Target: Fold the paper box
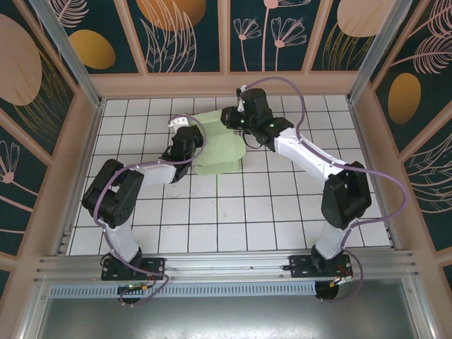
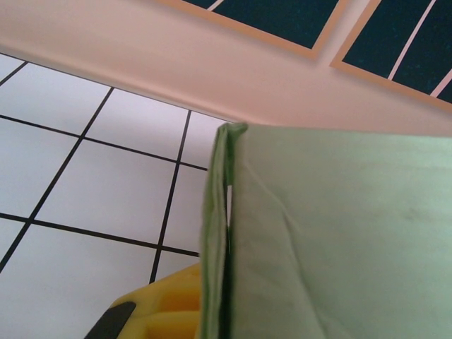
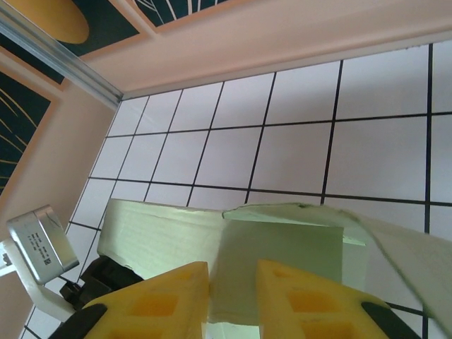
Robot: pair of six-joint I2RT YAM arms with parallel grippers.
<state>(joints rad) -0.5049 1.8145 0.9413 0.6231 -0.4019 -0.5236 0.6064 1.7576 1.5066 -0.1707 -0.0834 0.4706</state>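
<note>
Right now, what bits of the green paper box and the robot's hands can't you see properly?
- Top view: both arms cover the sides of the paper box, hiding where the left end effector and right end effector meet it.
- Left wrist view: the card hides one finger; the frame's right edge cuts the box off.
- Right wrist view: the bottom edge cuts off the flap between the fingers.

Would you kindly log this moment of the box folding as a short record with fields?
box: pale green card, partly folded, held up above the far middle of the table
left gripper: shut on the box's left edge
right gripper: jaws apart, a flap of the box between them
table: white tiles, black lines
</note>
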